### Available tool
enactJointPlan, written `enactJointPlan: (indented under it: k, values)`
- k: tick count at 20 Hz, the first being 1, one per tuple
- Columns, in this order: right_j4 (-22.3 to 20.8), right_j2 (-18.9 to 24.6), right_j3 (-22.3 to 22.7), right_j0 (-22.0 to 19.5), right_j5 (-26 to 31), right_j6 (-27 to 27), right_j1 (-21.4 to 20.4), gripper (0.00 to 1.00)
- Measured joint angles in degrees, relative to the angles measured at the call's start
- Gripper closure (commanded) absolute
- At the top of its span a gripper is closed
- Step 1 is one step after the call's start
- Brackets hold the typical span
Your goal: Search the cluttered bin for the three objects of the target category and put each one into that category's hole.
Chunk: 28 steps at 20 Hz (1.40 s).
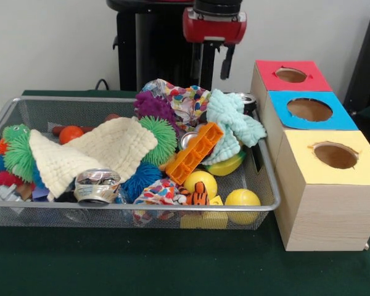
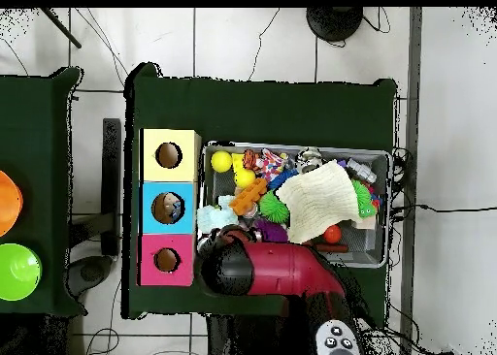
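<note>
Gripper (image 1: pixel 208 65) hangs above the bin's (image 1: pixel 24 106) far edge, behind the mint cloth (image 1: pixel 231 122); nothing visibly held, but whether its fingers are parted I cannot tell. Target category unclear; candidates lie jumbled in the bin: yellow balls (image 1: pixel 242 200), crushed can (image 1: pixel 97 185), cream cloth (image 1: pixel 98 151). Risk: layered cloths snag neighbours, balls roll away, wrong hole among red (image 1: pixel 291 74), blue (image 1: pixel 309 109), yellow (image 1: pixel 335 155).

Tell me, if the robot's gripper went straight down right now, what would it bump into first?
Probably soft things at the back of the wire bin: the gripper hangs about over the colourful spotted cloth and the mint fluffy cloth. Depth is hard to judge, so which comes first is uncertain.
</note>
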Motion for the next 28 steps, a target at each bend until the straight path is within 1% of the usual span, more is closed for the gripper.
enactJointPlan:
  k: [3, 10, 18, 19, 25, 26, 28]
  values:
    - [-0.06, 0.61, -1.14, -1.61, 2.23, 0.0, -1.17, 0.0]
    - [-0.08, 3.11, -5.61, -4.89, 2.53, 0.0, -1.07, 0.0]
    - [-0.11, 5.82, -11.17, -6.76, 2.59, 0.0, 1.47, 0.0]
    - [-0.11, 6.72, -12.66, -7.25, 2.84, 0.0, 2.31, 0.0]
    - [-0.69, 8.47, -16.49, -8.33, 3.51, 0.0, 4.89, 0.0]
    - [-1.28, 9.25, -17.91, -8.92, 3.52, 0.0, 6.19, 0.0]
    - [-1.66, 9.88, -18.87, -9.44, 3.52, 0.0, 7.25, 0.0]
